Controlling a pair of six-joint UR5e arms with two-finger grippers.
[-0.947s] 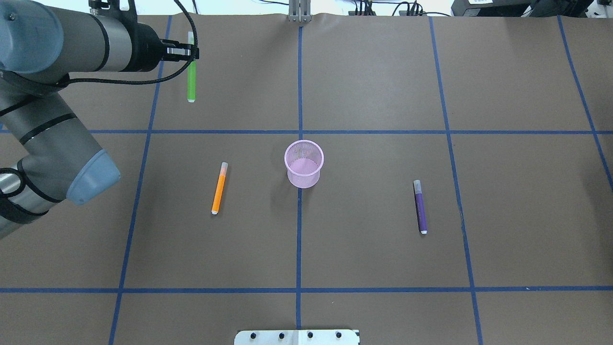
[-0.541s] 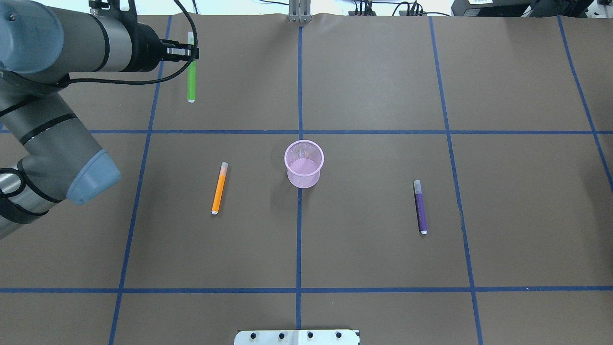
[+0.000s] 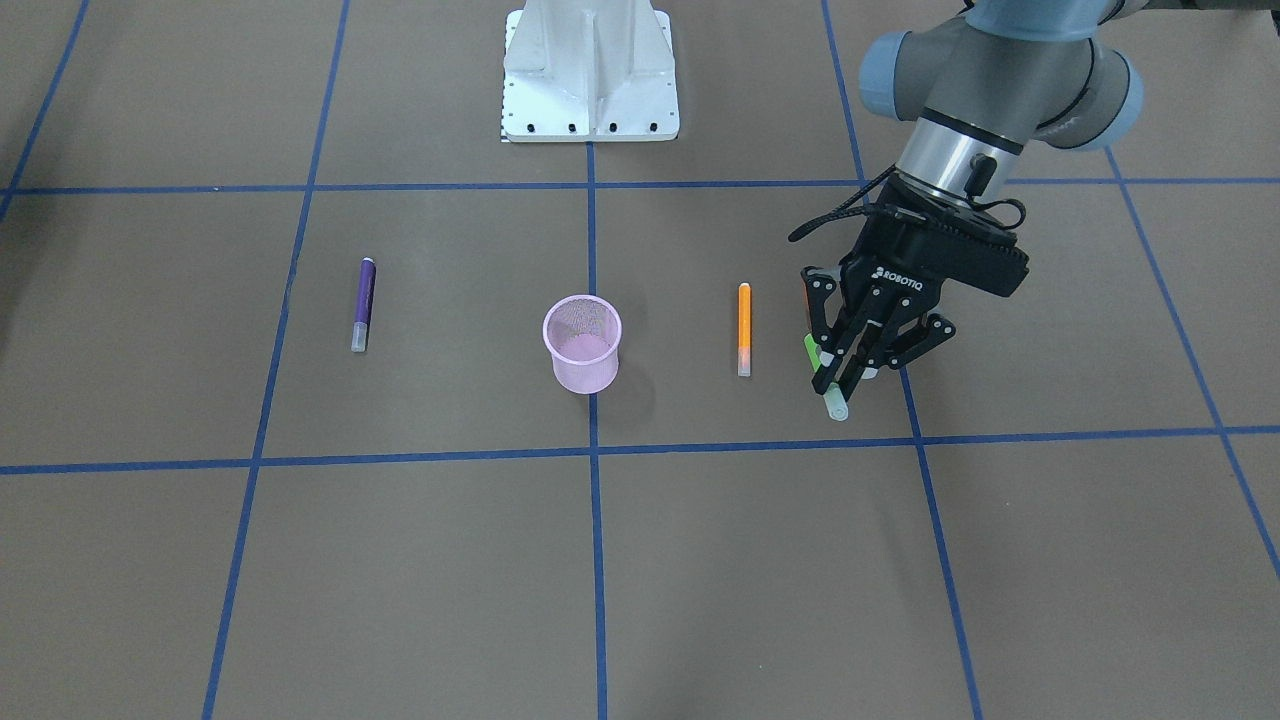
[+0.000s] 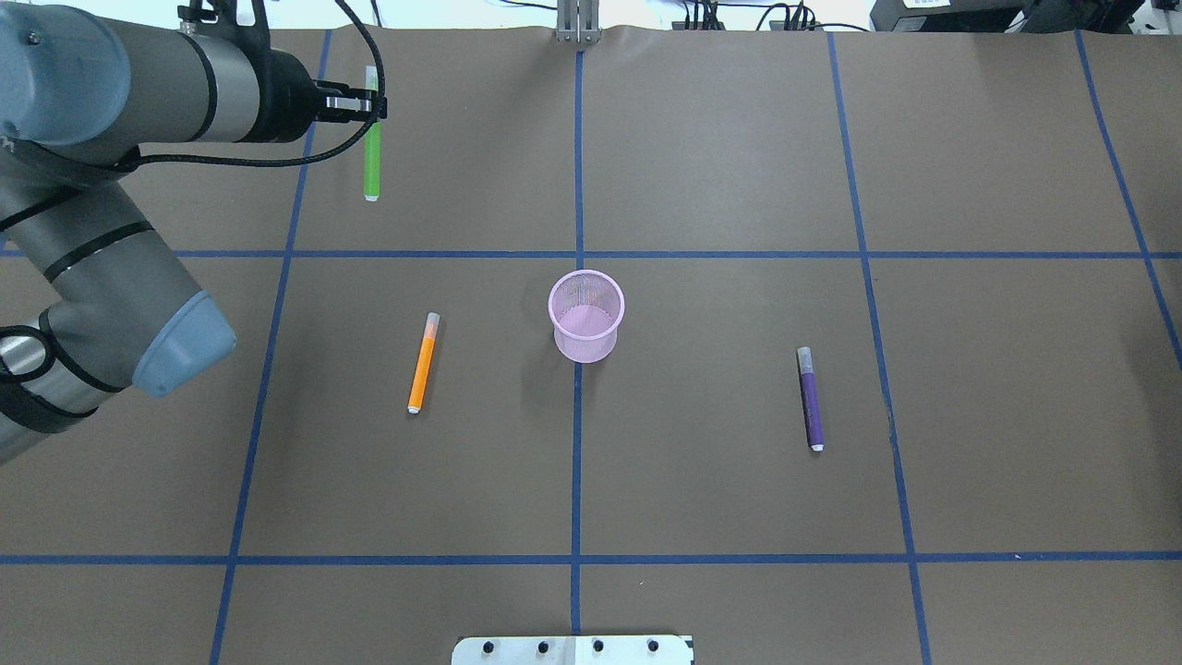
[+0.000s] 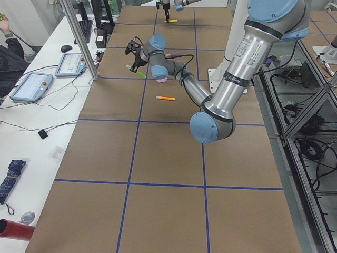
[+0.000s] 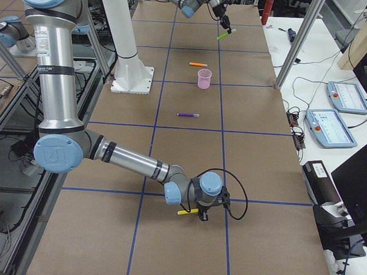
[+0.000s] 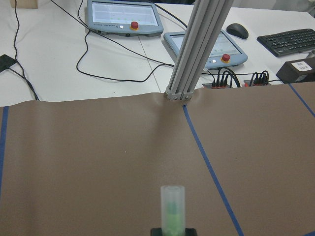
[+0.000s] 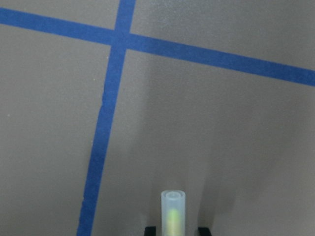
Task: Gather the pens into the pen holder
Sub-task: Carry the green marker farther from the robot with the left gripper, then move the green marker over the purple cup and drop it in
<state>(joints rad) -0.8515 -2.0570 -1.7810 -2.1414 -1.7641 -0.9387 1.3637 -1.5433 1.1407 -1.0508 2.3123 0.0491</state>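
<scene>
My left gripper [image 4: 369, 104] is shut on the bright green pen [image 4: 371, 157] near its pale cap and holds it tilted well above the table's far left. From the front the gripper [image 3: 845, 375] grips the pen [image 3: 815, 352] right of the orange pen [image 3: 744, 328]. The orange pen [image 4: 422, 363] lies left of the pink mesh pen holder [image 4: 586, 314]. The purple pen [image 4: 811, 399] lies to the holder's right. The holder [image 3: 582, 343] stands upright. My right gripper [image 6: 200, 215] is low at the table's right end, part open around a yellow pen [image 8: 173, 211].
The robot's white base plate [image 3: 590, 80] sits at the near middle edge. A metal post [image 7: 197, 49] stands at the table's far edge, with tablets and a keyboard [image 7: 295, 39] on the desk behind. A seated person [image 5: 8, 50] is beside that desk.
My left gripper and the green pen have shifted slightly. The other pens and the holder have not moved.
</scene>
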